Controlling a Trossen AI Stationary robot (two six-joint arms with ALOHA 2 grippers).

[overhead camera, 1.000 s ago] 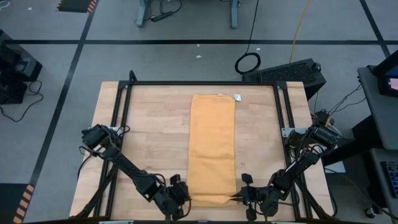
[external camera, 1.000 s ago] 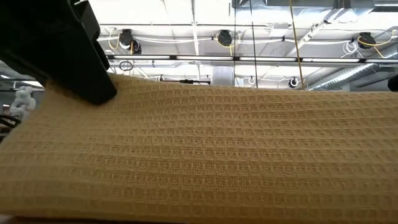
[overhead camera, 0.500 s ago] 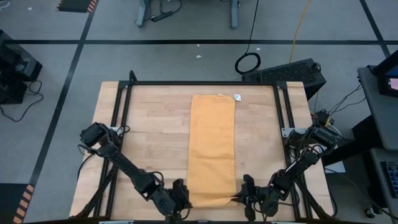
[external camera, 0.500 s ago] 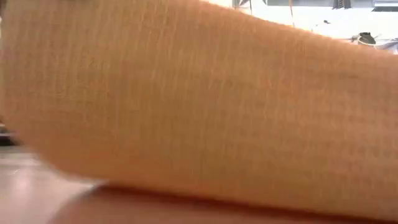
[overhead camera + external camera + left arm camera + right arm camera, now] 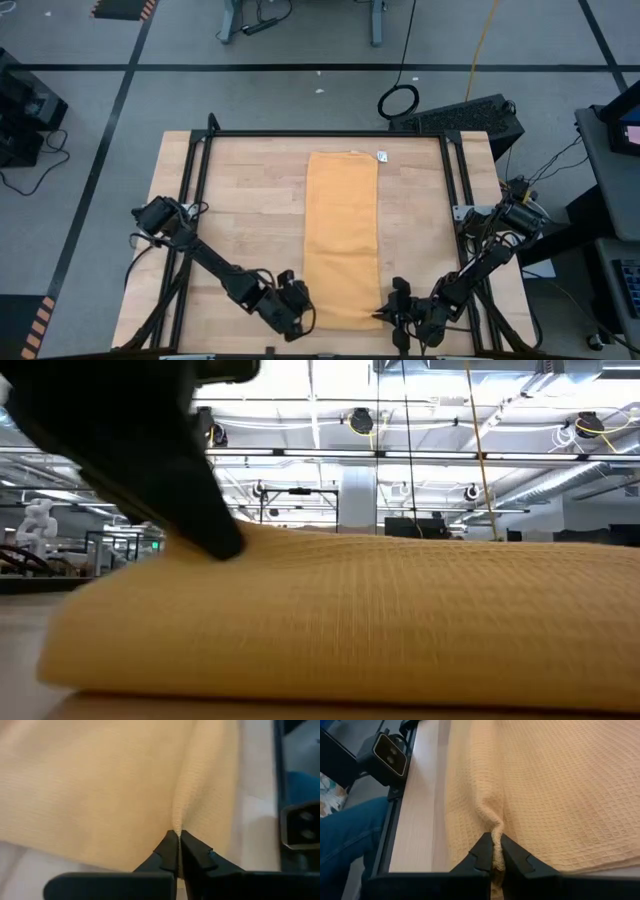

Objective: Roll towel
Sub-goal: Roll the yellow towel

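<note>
Towel [image 5: 340, 235] near edge pinched by left pincer [image 5: 303, 318] and right pincer [image 5: 385, 316].

Even, bright overhead light on the table [image 5: 250, 200], soft faint shadows, blown-out ceiling lights [image 5: 420, 385] across the top of the low view, dark blurred arm upper left, wrist views soft close up

one towel [image 5: 341, 235], two pincers: left pincer [image 5: 305, 318], right pincer [image 5: 385, 316], one table [image 5: 250, 210].
</note>
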